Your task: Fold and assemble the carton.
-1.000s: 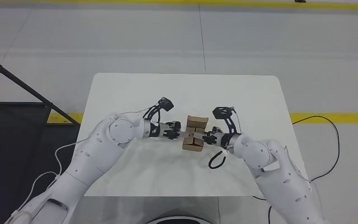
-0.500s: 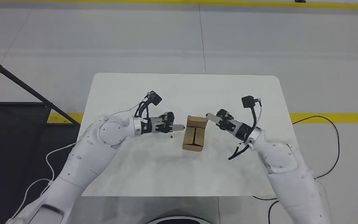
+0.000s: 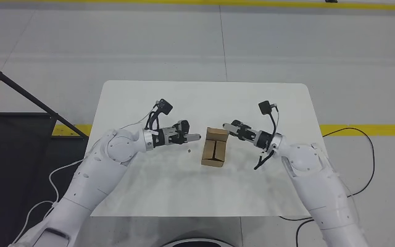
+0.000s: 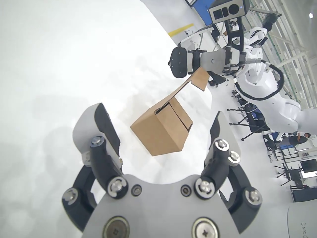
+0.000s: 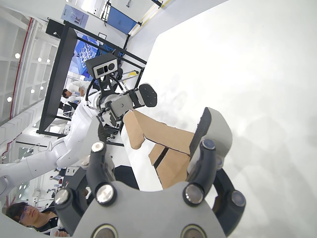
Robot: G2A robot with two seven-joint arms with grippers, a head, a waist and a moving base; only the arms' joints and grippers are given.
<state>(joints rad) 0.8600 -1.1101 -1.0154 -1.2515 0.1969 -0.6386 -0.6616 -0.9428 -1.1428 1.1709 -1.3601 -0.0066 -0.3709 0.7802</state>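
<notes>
A small brown carton (image 3: 213,152) stands near the middle of the white table (image 3: 271,105), its body closed and one flap (image 4: 198,78) sticking up on the far side. My left gripper (image 3: 192,137) hovers open just left of the carton, and the box (image 4: 161,131) shows between its fingers (image 4: 106,125) at a short distance. My right gripper (image 3: 230,127) is open on the right, close to the raised flap (image 5: 158,131). One pad (image 5: 201,125) sits beside the cardboard without clamping it. The left wrist view shows the right gripper (image 4: 178,61) behind the flap.
The table's far edge (image 3: 207,83) and its right edge (image 3: 316,123) are well away from the carton. A dark cable (image 3: 361,160) runs over the floor past the right edge. Black fabric (image 3: 24,142) lies on the floor to the left.
One second ago both grippers had their fingers over the carton's top. Both then drew back, and the left one opened wider. Since half a second ago the right gripper has come back toward the raised flap.
</notes>
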